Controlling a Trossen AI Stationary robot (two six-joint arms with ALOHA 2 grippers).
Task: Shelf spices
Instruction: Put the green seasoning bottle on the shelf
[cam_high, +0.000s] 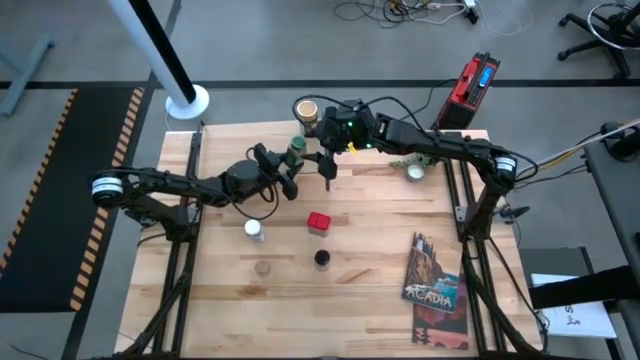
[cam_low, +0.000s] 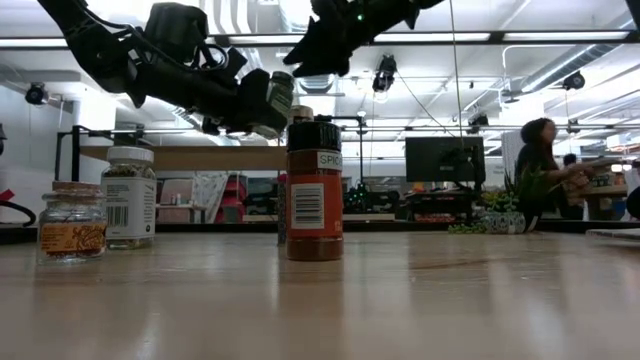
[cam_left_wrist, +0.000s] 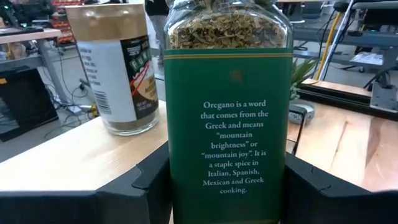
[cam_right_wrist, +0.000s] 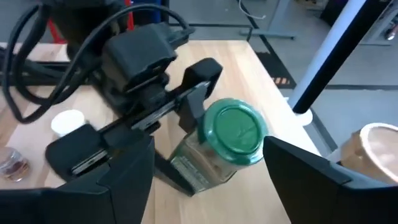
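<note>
My left gripper (cam_high: 288, 168) is shut on the green-lidded jar (cam_high: 296, 148), which it carries tilted above the table near the far edge. The tan canister (cam_high: 306, 110) stands on its base on the shelf (cam_left_wrist: 68, 155), just beyond the jar. My right gripper (cam_high: 328, 168) hangs open to the right of the jar; in its wrist view the green lid (cam_right_wrist: 235, 132) lies past its spread fingers, untouched. On the tabletop stand the white-capped jar (cam_high: 254, 229), the red tin (cam_high: 318, 222) and the dark-capped brown jar (cam_high: 321, 259). My left gripper pinches the jar's labelled body (cam_left_wrist: 181, 186) between its two fingers (cam_left_wrist: 134, 190), low on the jar, away from the lid. The fingers reach in from the table's left and lie across the jar. The jar (cam_low: 268, 100) is lifted clear and tilted.
A small clear jar (cam_high: 263, 268) stands near the white-capped one. The potted plant (cam_high: 415, 170) sits at the far right, and the "Acadia" book (cam_high: 435, 285) lies at the near right. The shelf's board (cam_low: 200, 158) rests on black legs. A person (cam_low: 540, 170) is in the room behind.
</note>
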